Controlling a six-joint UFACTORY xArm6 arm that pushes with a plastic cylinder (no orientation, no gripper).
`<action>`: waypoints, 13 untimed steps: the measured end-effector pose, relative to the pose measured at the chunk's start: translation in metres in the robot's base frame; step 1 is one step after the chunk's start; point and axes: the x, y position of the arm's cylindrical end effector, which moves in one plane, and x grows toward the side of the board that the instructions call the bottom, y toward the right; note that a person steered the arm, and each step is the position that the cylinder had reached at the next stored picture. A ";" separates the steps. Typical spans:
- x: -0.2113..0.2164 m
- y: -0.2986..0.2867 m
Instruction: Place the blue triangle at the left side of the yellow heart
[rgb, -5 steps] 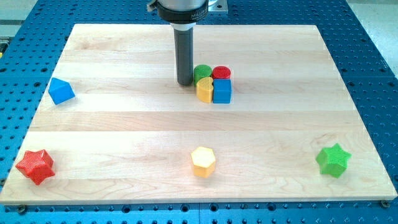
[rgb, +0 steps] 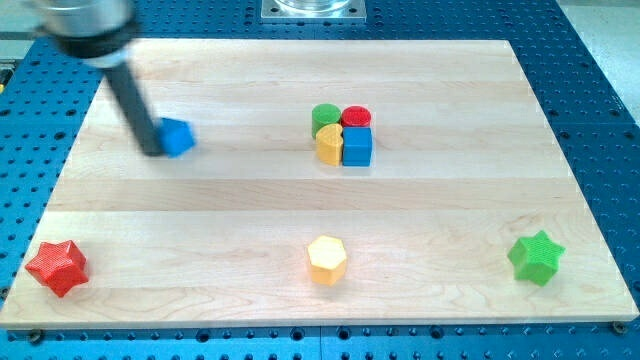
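Tip (rgb: 153, 152) touching the blue triangle's (rgb: 177, 137) left face, near the table's (rgb: 200, 215) left edge. No jaws, just a bare rod. Yellow heart (rgb: 329, 146) sits mid-table in a cluster, well apart.

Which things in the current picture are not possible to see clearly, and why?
1. My tip: camera view, motion blur; still, it touches the blue triangle.
2. Blue triangle: its left edge is hidden by the rod.
3. Yellow heart: its shape is hard to read, packed against the green cylinder and blue cube.

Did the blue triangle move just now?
Yes. The blue triangle slid toward the view's right, closer to the yellow heart, with my tip at its left.
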 end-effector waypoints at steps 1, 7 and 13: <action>-0.002 0.076; -0.011 0.135; 0.032 0.107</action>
